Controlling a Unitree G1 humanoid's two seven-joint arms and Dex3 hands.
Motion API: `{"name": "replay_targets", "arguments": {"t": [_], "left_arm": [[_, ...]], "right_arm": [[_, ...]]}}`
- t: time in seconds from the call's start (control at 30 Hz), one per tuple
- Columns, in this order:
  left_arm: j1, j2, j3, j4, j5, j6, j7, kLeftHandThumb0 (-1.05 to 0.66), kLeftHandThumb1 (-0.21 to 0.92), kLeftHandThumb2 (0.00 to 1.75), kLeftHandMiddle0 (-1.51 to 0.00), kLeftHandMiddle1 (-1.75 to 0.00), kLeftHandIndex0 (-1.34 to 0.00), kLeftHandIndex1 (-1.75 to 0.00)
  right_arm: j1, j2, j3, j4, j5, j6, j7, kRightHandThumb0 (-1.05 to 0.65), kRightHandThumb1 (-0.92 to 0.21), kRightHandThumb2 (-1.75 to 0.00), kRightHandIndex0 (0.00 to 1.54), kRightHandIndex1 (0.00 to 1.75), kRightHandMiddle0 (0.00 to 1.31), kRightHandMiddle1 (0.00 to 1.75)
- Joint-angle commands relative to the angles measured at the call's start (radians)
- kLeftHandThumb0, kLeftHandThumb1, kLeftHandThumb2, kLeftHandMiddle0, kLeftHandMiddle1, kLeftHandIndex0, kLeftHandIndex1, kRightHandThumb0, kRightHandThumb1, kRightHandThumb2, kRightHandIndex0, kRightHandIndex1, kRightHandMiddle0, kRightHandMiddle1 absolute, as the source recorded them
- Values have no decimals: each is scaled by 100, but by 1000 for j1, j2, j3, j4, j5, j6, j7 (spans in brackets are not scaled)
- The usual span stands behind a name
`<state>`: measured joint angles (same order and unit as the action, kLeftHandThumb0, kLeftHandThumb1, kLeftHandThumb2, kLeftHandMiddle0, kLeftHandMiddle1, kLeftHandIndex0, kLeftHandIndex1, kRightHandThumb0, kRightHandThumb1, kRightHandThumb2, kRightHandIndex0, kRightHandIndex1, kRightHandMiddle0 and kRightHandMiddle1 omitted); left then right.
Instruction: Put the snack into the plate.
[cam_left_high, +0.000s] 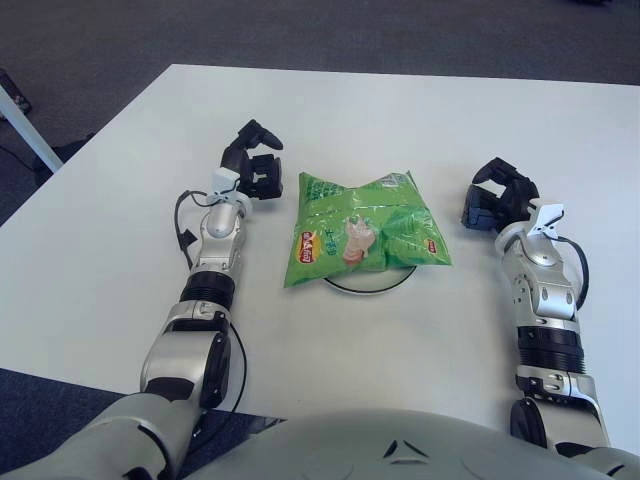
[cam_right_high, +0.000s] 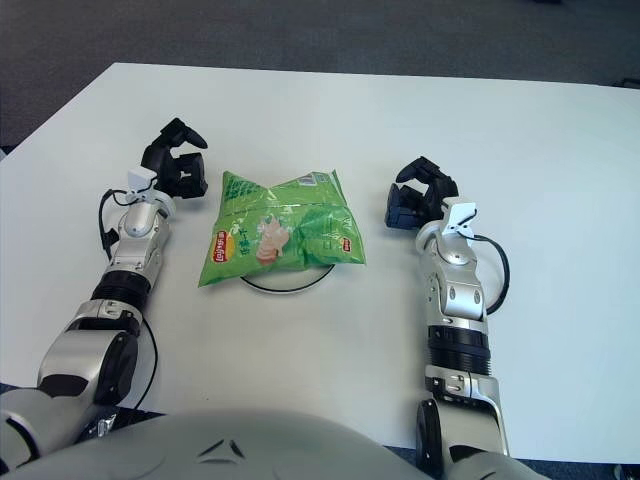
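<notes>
Snack (cam_left_high: 362, 232): a green crisp bag, lying flat on top of the plate (cam_left_high: 368, 287), so that only a curved sliver of the plate's rim shows under the bag's near edge. It is centred on the bench (cam_left_high: 120, 230) between the two hands.
Placement judgement: the bag appears to sit on the plate already; the task looks done or all but done. The bag overhangs the plate on every side but the near one, being wider than it.
Left hand (cam_left_high: 252, 168): just beside the bag's far-left corner, not touching it as far as can be seen. Fingers loosely curled, holding nothing.
Right hand (cam_left_high: 497, 197): to the right of the bag, a clear gap between them. Fingers loosely curled, holding nothing.
Reason for hand positions: judged as flanking the bag at its two sides, either hand placed to nudge it if it needs centring.
Edges: the bag sits well inside the bench, far from every edge. The near edge lies close under the forearms.
Open room: bare surface behind the bag and outside each hand, giving both arms free space to draw back or outward.
</notes>
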<state>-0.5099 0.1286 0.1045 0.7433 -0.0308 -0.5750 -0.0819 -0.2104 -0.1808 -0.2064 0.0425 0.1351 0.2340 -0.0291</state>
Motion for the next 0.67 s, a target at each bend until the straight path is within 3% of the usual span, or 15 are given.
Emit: {"name": "replay_targets", "arguments": {"t": [0.0, 0.3, 0.63], "left_arm": [[94, -14, -8, 52, 3, -12, -13, -46, 37, 126, -129, -175, -57, -175], [95, -11, -13, 51, 17, -20, -6, -47, 36, 127, -130, -175, -58, -175], [97, -9, -18, 49, 14, -14, -12, -47, 36, 127, -130, -175, -58, -175]], "right_arm": [[55, 35, -4, 38, 9, 32, -6, -49, -29, -136, 130, 175, 64, 175], [44, 76, -43, 70, 49, -35, -25, -49, -32, -132, 130, 175, 62, 175], [22, 65, -71, 62, 121, 111, -7, -50, -28, -137, 130, 175, 65, 175]]}}
